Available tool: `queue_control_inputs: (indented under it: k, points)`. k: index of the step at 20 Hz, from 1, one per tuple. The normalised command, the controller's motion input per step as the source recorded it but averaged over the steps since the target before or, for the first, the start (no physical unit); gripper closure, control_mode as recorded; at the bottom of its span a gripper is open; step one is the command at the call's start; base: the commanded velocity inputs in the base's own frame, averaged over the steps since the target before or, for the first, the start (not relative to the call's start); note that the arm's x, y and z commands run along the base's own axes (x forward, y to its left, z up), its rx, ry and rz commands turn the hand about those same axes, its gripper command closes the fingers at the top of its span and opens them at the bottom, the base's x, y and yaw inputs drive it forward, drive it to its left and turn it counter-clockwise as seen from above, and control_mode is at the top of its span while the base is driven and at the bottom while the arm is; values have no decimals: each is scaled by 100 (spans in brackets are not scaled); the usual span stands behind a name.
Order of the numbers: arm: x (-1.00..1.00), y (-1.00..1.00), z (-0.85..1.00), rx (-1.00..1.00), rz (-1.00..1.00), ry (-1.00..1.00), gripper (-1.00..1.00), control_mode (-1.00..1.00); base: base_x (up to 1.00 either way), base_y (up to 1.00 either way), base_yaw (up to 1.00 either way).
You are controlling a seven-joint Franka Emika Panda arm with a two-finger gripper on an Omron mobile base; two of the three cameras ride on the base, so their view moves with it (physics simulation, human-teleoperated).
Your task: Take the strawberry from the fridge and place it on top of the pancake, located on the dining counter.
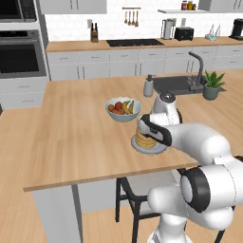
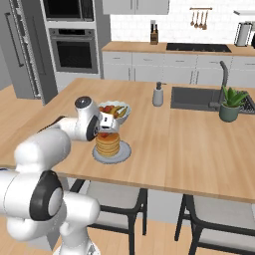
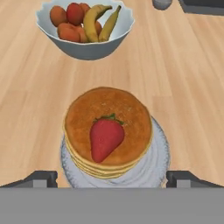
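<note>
The strawberry [image 3: 105,138] lies on its side on top of the pancake [image 3: 87,113], a golden stack on a round grey plate [image 3: 159,153]. My gripper [image 3: 112,177] hovers just above it, open, with the two fingertips spread wide to either side and nothing between them. From the right base view the strawberry [image 2: 104,134] shows as a red dot on the pancake [image 2: 107,145], under my gripper [image 2: 105,128]. The stack stands near the front edge of the dining counter [image 1: 71,137]. The fridge [image 2: 22,50] stands at the far left, doors shut.
A pale fruit bowl [image 3: 85,26] with bananas and red fruit sits just behind the plate. A soap dispenser [image 1: 149,86], the sink [image 1: 178,84] with its tap and a potted plant [image 1: 212,85] lie further back. Dark stools [image 2: 114,199] stand under the counter's front edge.
</note>
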Motion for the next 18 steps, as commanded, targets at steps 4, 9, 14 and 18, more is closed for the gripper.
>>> queue_control_inputs:
  k: [4,9,14,18]
  points:
    - [-54,0,46,0,0,-15,-100,-100,0,0,0]
    - [-75,0,54,0,0,-20,-100,-100,0,0,0]
    - [-89,-4,56,0,0,-9,-100,-100,0,0,0]
    - [-91,-2,65,0,0,-5,-100,-100,0,0,0]
